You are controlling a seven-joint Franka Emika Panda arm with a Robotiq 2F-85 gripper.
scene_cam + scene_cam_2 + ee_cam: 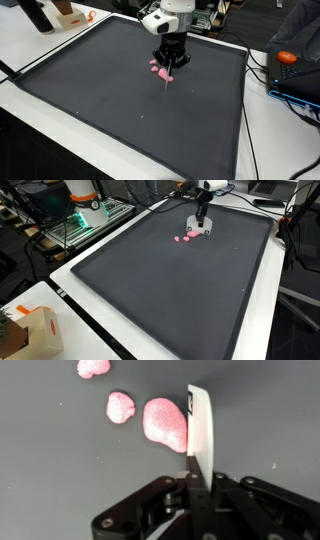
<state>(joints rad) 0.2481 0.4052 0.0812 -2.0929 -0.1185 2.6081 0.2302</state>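
My gripper (pixel 198 478) is shut on a thin white flat blade (pixel 200 430) that sticks out past the fingertips. The blade's edge touches the largest of three pink lumps (pixel 165 422) on the dark mat (pixel 60 470). A smaller pink lump (pixel 121 406) lies beside it, and a third (pixel 93 367) sits at the top edge. In both exterior views the gripper (pixel 169 62) (pixel 201 220) hangs over the far part of the mat, with the pink lumps (pixel 158 68) (pixel 190 237) just beside it. The blade's tip (pixel 167 82) points down at the mat.
The black mat (pixel 120 110) covers most of the white table (pixel 80 290). An orange object (pixel 287 57) and cables lie beyond the mat's edge. A cardboard box (pixel 35 330) stands at the near corner.
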